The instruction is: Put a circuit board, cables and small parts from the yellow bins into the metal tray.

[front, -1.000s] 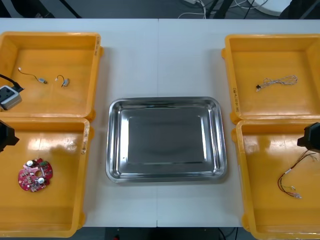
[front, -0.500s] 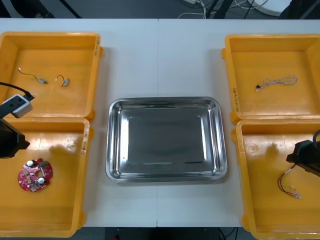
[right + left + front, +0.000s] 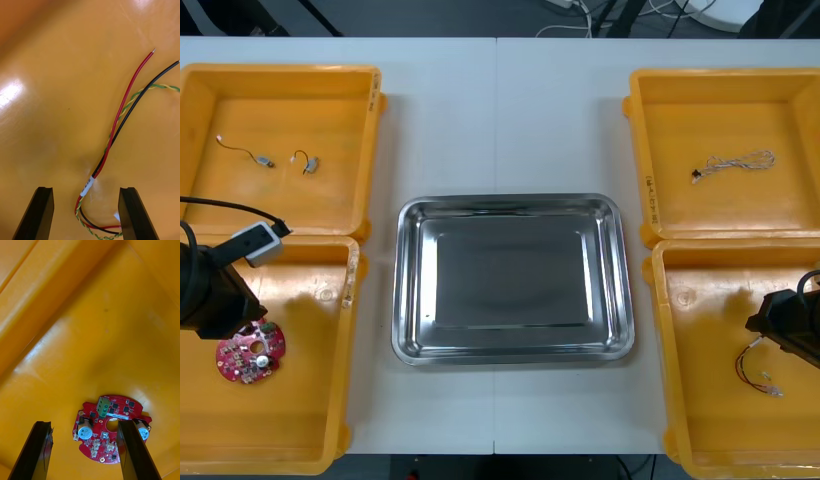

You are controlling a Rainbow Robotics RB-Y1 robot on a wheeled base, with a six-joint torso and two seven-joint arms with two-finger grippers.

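Note:
A round red circuit board (image 3: 250, 352) lies in the near left yellow bin (image 3: 300, 246). My left gripper (image 3: 232, 318) hangs just above it. In the left wrist view the left gripper (image 3: 84, 455) is open, and the board (image 3: 108, 423) lies on the bin floor between its fingers. My right gripper (image 3: 782, 330) is over the near right bin (image 3: 700, 252). It (image 3: 86, 215) stands open around the bundled end of the red and yellow cable (image 3: 120, 120), whose black and red wires run away from the fingers. The metal tray (image 3: 510, 203) sits bare in the middle.
The far left bin (image 3: 280, 72) holds two small metal parts with short leads (image 3: 255, 155) (image 3: 307, 162). The far right bin (image 3: 720, 76) holds a twisted blue and white cable (image 3: 735, 163). Bin walls rise close beside both grippers.
Both arms have come in from the table's sides and lowered into the near bins. The left now hangs over the circuit board, and the right over the cable.

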